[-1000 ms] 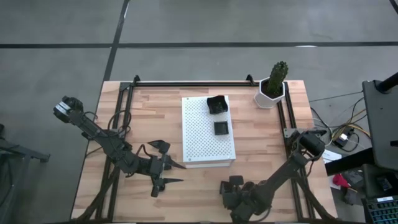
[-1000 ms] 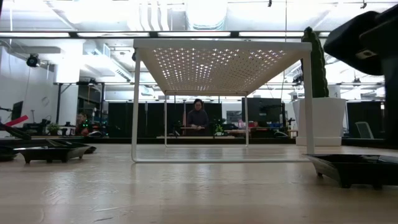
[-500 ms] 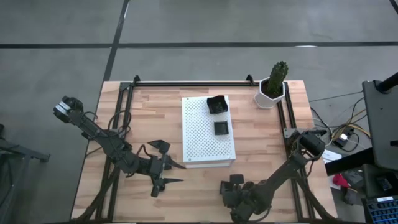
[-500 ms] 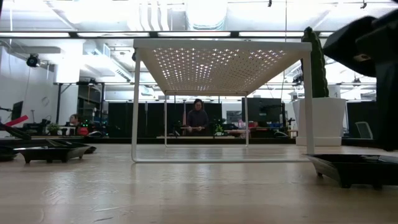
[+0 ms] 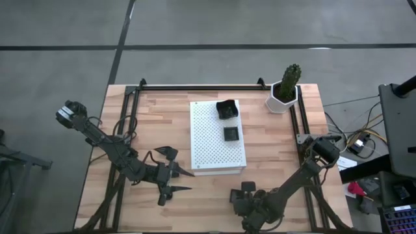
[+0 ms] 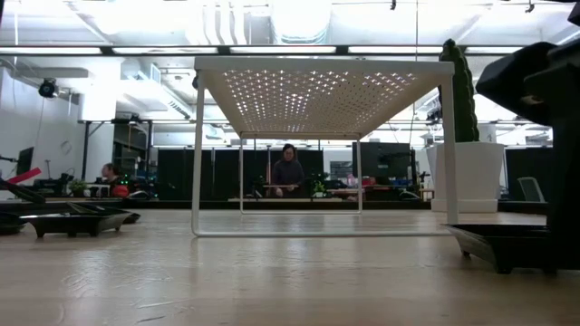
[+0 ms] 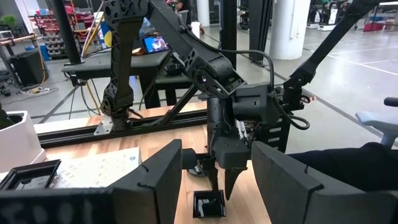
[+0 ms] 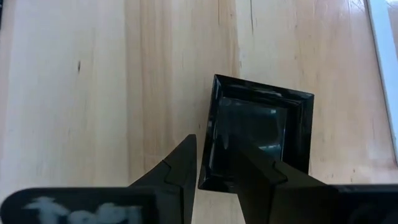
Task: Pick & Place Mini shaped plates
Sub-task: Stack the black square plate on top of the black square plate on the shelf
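A small dark square plate (image 8: 258, 137) lies flat on the wooden table near its near edge, also seen in the left wrist view (image 7: 208, 204). My right gripper (image 5: 246, 190) hangs over it, fingers pointing down, open by a narrow gap. Two more dark plates (image 5: 226, 109) (image 5: 231, 134) sit on the white perforated board (image 5: 211, 146). A dark leaf-shaped plate (image 5: 167, 152) lies on the table left of the board. My left gripper (image 5: 179, 180) waits open, level, just near of that leaf plate. My right gripper comes from above astride one rim (image 8: 208, 158) of the square plate, one finger (image 8: 258, 177) over the inside of the dish and one finger (image 8: 180, 168) outside it. Whether the fingers touch the rim, I cannot tell. The plate rests flat on the table.
A white hexagonal pot with a cactus (image 5: 284, 91) stands at the table's far right corner. Black rails (image 5: 201, 86) run along the far edge and both sides. The board stands on thin legs (image 6: 197, 154) above the table. People sit in the room behind.
In the low view my right gripper has come down toward the square plate at the picture's right. The plates and my left arm have stayed where they were.
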Robot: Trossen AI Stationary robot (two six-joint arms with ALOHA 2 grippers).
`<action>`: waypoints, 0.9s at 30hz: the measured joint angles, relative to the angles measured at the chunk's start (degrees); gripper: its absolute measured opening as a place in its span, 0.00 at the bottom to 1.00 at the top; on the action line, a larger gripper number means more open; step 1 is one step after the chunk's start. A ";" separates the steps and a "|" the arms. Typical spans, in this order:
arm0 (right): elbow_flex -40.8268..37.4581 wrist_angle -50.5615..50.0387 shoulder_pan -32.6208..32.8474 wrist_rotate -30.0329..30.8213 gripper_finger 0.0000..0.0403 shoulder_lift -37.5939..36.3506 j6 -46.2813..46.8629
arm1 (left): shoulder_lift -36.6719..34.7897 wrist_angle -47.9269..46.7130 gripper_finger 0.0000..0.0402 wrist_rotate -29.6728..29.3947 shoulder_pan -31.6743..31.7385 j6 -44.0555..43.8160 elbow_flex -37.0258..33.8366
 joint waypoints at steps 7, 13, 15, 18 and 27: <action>-0.61 0.63 0.02 0.00 0.21 0.00 -0.02 | 0.00 0.00 0.47 0.00 0.00 -0.16 -0.01; -0.61 0.84 -0.02 0.04 0.18 0.00 -0.03 | 0.00 0.02 0.47 0.00 0.00 -0.24 0.00; -0.62 0.92 -0.02 0.07 0.17 0.00 -0.02 | 0.00 0.02 0.47 0.02 -0.01 -0.25 -0.02; -0.81 0.95 -0.02 0.07 0.17 0.00 -0.02 | 0.00 0.02 0.47 0.02 0.00 -0.42 0.00; -0.99 0.97 -0.04 0.03 0.17 0.00 0.28 | 0.00 0.04 0.47 0.02 0.00 -0.46 0.00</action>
